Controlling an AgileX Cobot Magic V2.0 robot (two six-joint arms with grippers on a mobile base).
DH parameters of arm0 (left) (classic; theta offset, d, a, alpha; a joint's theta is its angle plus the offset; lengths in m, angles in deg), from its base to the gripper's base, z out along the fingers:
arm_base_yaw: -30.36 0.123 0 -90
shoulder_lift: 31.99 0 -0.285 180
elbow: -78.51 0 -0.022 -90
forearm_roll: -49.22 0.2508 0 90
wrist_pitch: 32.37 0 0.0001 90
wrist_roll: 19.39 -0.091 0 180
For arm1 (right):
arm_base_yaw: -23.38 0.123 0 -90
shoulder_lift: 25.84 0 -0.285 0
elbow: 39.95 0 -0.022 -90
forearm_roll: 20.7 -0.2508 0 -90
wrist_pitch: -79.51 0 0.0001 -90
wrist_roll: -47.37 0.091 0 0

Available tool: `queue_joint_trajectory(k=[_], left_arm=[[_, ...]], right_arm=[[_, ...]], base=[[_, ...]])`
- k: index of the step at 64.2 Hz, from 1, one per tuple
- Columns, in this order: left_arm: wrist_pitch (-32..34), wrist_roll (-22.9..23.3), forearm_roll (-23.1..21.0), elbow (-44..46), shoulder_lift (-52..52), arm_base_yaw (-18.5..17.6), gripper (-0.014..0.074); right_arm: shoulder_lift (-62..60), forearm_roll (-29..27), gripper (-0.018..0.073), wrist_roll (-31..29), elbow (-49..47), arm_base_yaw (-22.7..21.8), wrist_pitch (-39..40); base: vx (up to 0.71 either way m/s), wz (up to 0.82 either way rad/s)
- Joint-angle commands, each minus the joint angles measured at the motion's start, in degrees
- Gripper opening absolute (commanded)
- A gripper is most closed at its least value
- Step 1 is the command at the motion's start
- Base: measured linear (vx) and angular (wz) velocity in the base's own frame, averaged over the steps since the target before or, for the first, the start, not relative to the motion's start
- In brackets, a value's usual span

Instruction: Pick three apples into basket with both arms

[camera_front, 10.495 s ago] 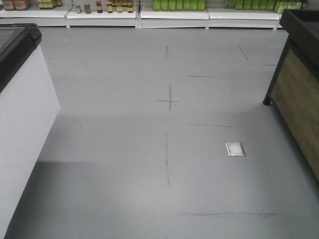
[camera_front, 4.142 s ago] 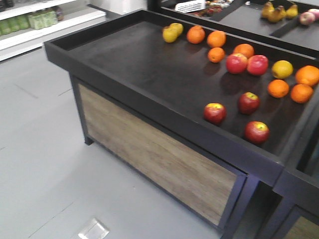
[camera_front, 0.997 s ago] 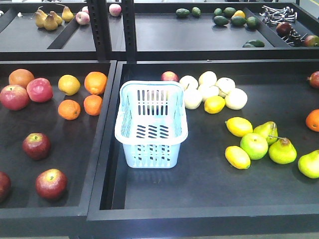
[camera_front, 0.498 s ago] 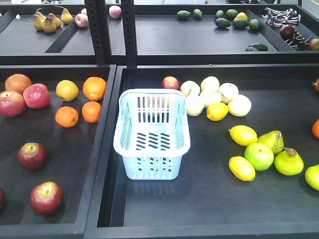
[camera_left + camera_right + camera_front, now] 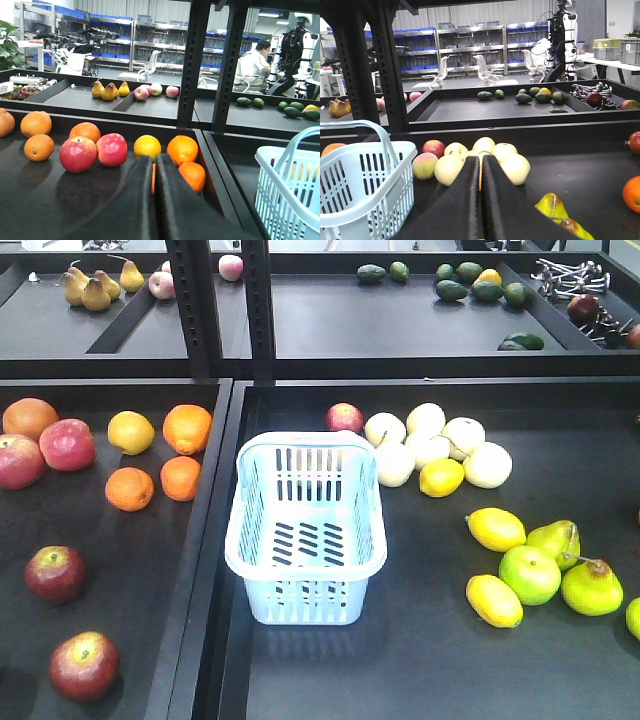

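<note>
No readable text, label, brand or number — neither on the basket nor on the background shelves

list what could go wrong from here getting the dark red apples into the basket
1. The dark red apples lie in the left bin, across a raised divider from the basket; a carried apple might clip it.
2. The left end effector and right end effector are shut; coming down like that could roll an apple away.
3. The pinker apples beside the oranges could be grabbed by mistake.
</note>
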Motion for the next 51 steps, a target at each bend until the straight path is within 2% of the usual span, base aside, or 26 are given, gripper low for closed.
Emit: queue_joint_trajectory(k=[1,51], left_arm=[[3.95,0.31,-0.51,-0.25,-0.88,0.03,-0.0006],[3.95,0.31,-0.51,-0.25,-0.88,0.03,-0.0006]], right_arm=[[-0.76,0.52,-0.0004,-0.47,0.82,-0.34,4.38],[-0.76,0.52,-0.0004,-0.47,0.82,-0.34,4.38]], base=[[0.06,0.0],[0.04,0.0]])
